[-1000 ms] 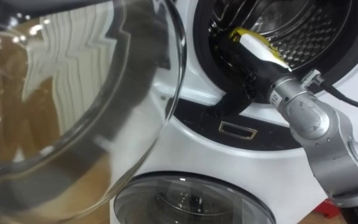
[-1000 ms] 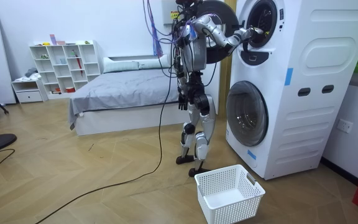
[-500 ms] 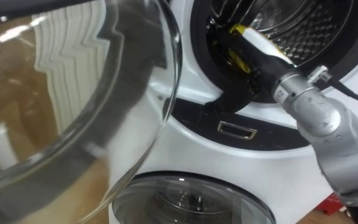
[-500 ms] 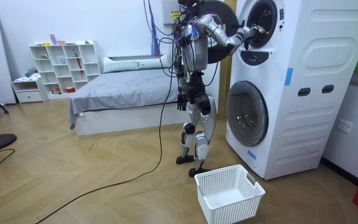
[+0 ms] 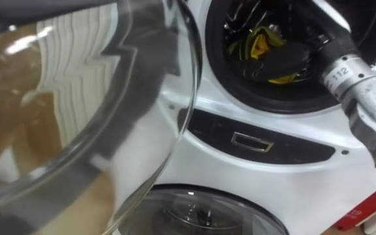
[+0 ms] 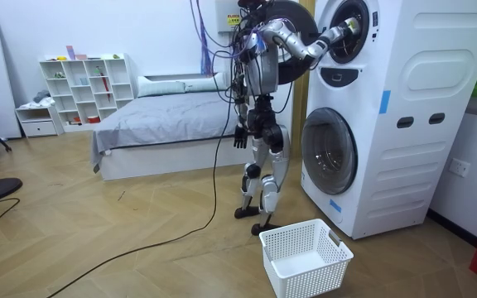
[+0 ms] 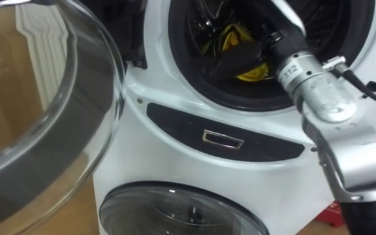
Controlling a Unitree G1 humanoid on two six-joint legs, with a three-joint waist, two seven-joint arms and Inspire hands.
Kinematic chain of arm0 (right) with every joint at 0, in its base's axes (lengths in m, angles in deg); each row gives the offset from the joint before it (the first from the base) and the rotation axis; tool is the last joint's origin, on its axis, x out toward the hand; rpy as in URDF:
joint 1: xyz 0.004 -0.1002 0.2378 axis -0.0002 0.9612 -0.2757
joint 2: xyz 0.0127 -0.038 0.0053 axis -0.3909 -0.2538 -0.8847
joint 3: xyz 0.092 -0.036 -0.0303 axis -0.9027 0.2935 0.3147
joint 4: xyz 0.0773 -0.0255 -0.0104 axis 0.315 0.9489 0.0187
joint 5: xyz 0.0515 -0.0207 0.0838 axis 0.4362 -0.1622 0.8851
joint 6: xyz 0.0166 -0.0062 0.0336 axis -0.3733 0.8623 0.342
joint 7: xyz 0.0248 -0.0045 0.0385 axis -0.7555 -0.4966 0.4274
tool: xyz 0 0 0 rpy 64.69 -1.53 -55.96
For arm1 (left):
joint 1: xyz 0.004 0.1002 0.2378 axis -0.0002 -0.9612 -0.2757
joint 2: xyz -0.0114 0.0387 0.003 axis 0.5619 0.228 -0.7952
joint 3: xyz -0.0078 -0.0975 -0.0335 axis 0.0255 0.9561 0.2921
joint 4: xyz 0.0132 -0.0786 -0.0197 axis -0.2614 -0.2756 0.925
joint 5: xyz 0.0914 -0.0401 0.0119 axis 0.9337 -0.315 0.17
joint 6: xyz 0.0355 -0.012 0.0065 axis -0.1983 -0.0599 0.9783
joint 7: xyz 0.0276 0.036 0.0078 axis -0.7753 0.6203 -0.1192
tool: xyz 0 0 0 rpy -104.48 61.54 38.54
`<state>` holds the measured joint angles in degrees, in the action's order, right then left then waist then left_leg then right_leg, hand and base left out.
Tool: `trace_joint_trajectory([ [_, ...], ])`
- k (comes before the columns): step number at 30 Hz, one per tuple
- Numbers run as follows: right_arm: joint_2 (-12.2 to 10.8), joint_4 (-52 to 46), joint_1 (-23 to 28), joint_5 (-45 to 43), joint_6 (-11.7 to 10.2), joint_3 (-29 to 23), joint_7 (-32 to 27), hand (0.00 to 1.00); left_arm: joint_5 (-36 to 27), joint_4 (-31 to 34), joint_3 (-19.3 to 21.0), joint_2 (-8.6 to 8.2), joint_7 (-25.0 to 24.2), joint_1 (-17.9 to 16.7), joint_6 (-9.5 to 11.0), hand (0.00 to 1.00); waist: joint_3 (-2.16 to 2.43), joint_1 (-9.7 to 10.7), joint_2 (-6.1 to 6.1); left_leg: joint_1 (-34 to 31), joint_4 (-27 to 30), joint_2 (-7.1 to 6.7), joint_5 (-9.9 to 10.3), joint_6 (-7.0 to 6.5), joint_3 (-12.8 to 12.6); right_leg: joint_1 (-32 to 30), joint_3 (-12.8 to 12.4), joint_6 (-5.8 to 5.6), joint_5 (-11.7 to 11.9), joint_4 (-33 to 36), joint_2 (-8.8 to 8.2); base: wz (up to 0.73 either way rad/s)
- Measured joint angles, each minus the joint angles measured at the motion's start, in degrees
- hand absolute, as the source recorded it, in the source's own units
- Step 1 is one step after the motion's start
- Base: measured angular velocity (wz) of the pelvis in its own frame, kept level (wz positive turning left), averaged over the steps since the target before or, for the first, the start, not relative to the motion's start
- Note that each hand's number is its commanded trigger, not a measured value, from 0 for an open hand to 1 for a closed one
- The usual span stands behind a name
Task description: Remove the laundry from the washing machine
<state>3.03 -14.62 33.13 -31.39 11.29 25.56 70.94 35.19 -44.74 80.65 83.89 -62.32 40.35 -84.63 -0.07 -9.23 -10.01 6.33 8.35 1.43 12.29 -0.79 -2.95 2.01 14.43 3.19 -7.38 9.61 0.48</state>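
Reaching is in progress: the right hand [image 5: 283,59] is set inside the washing machine [image 5: 240,111] drum, with yellow clothes [image 5: 260,44] just beside and beneath it. Whether its fingers are closed on them cannot be told. Extraction is judged not yet done, and no clothes are seen in the basket [image 6: 313,280] well below the hand.

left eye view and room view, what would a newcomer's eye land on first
The right hand is deep in the upper washing machine, right beside a yellow cloth in the drum. Next comes the big open glass door across the left of the eye view. In the room view, a white basket sits on the floor by the robot's feet, and the left hand hangs at its side.
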Motion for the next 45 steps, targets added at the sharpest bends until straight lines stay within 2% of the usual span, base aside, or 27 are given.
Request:
trace_joint_trajectory([
  [6,2.88,0.01,0.00,2.49,-0.52,-0.92,-0.21,0.00,0.11,0.00,3.40,-0.37,-0.14,0.11,0.09,0.00,0.04,1.23,0.06,-0.07,0.03,0.16,0.10,-0.05,0.36,-0.10,0.54,-0.01,0.00,0.00,0.10,0.03],
  [12,4.94,0.55,-0.01,2.16,-0.65,-3.44,-2.38,0.00,0.18,0.52,3.68,-0.38,0.00,0.09,0.02,0.00,0.39,1.89,0.84,-0.70,0.24,0.59,0.33,-0.14,0.31,-0.60,0.63,-0.02,0.00,0.06,0.09,0.00],
  [13,5.02,0.79,-0.06,2.03,-0.69,-3.46,-2.37,0.00,0.19,0.62,3.69,-0.37,0.12,0.10,0.02,0.00,0.50,1.99,0.96,-0.69,0.25,0.59,0.33,-0.14,0.31,-0.58,0.66,-0.02,0.00,0.08,0.09,0.00],
  [19,5.01,3.19,-0.59,0.98,-1.67,-3.26,-2.13,0.00,0.18,1.10,3.54,-0.40,0.83,-0.06,-0.35,0.00,0.46,1.74,1.22,-0.66,0.49,0.56,0.32,-0.14,0.35,-0.45,0.71,-0.02,0.00,0.17,0.00,0.01],
  [24,5.01,7.68,-1.00,-1.05,-1.69,-1.95,1.78,0.00,0.09,3.08,3.49,-0.39,0.77,-0.68,-1.59,0.00,0.53,1.52,1.04,-0.66,0.73,0.47,0.33,-0.14,0.69,-0.19,0.99,-0.03,0.00,0.19,-0.18,0.02],
  [27,5.02,9.48,-1.02,-6.34,-1.50,-0.82,5.34,0.00,0.14,3.63,3.48,-0.47,0.69,-0.26,-2.50,0.00,0.50,1.20,1.05,-0.74,0.55,0.46,0.37,-0.13,0.66,-0.18,1.16,-0.04,-0.01,0.17,-0.21,0.00],
  [30,5.01,11.33,-1.15,-12.30,-1.07,0.25,8.49,0.00,0.19,4.96,3.50,-0.75,0.24,-0.25,-3.80,0.00,0.70,0.82,0.73,-0.70,0.52,0.40,0.37,-0.13,0.67,-0.15,1.21,-0.04,-0.02,0.12,-0.24,0.00],
  [33,5.01,14.83,-2.61,-17.58,-0.92,2.28,10.93,0.00,0.10,4.98,3.23,-0.74,-0.78,-0.20,-4.18,0.00,0.64,0.17,0.41,-0.61,1.08,-0.02,0.35,-0.17,0.92,0.07,1.50,-0.05,-0.01,0.19,-0.32,0.00],
  [36,5.01,18.64,-4.75,-19.02,-0.40,2.90,13.03,0.00,-0.02,4.92,3.04,-0.72,-0.83,0.00,-4.20,0.00,0.41,-0.45,-0.04,-0.57,1.17,-0.04,0.35,-0.18,1.21,0.18,1.37,-0.06,-0.01,0.20,-0.32,0.00],
  [38,5.01,21.14,-5.93,-19.02,-0.30,3.00,14.18,0.00,-0.20,4.86,3.10,-0.68,-0.83,0.11,-4.27,0.00,0.23,-0.60,-0.22,-0.37,0.96,0.01,0.35,-0.17,1.23,0.50,1.44,-0.06,-0.01,0.17,-0.29,0.02],
  [40,5.01,23.55,-7.14,-19.79,-0.26,4.33,14.72,0.00,-1.17,4.31,3.05,-0.43,-0.84,0.32,-4.31,0.00,-0.14,-0.94,-0.41,0.19,0.79,0.02,0.40,-0.11,1.26,1.01,1.48,-0.05,-0.02,0.13,-0.26,0.00],
  [45,5.01,25.43,-7.89,-20.39,0.12,4.54,15.23,0.00,-1.70,3.13,3.05,0.02,-1.38,1.41,-4.99,0.00,-0.22,-2.06,-0.67,0.24,1.03,-0.13,0.39,-0.12,1.17,1.09,1.42,-0.06,-0.03,0.01,-0.35,-0.03],
])
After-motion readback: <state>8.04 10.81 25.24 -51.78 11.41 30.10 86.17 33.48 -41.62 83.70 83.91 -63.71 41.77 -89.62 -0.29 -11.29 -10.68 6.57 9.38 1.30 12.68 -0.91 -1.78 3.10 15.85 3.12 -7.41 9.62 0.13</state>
